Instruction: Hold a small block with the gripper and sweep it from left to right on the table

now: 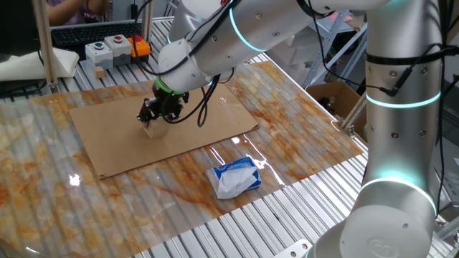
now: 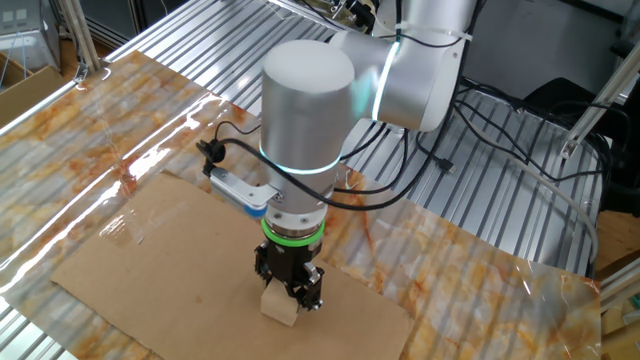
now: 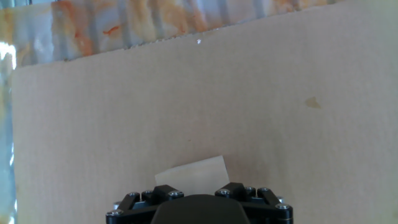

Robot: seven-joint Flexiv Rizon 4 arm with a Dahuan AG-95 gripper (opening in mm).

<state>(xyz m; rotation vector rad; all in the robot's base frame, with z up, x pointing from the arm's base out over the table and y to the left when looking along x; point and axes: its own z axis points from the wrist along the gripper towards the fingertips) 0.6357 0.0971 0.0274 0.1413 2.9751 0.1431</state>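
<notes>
The small block (image 1: 153, 130), a light-tan wooden cube, rests on the brown cardboard sheet (image 1: 208, 129) that lies on the orange-and-white marbled table (image 1: 301, 129). My black gripper (image 1: 155, 115) with the green ring stands straight over it and is shut on the small block. In the other fixed view the gripper (image 2: 288, 291) clamps the block (image 2: 279, 305) from above. In the hand view the block (image 3: 190, 173) shows between the two fingers (image 3: 160, 194) at the bottom edge; its lower part is hidden by the gripper body.
A white-and-blue soft packet (image 1: 234, 176) lies on the table in front of the cardboard. A button box (image 1: 109, 47) and an orange part (image 1: 140, 47) stand at the back. Ribbed metal slats (image 1: 237, 229) edge the table. An open carton (image 1: 333, 97) stands at the right.
</notes>
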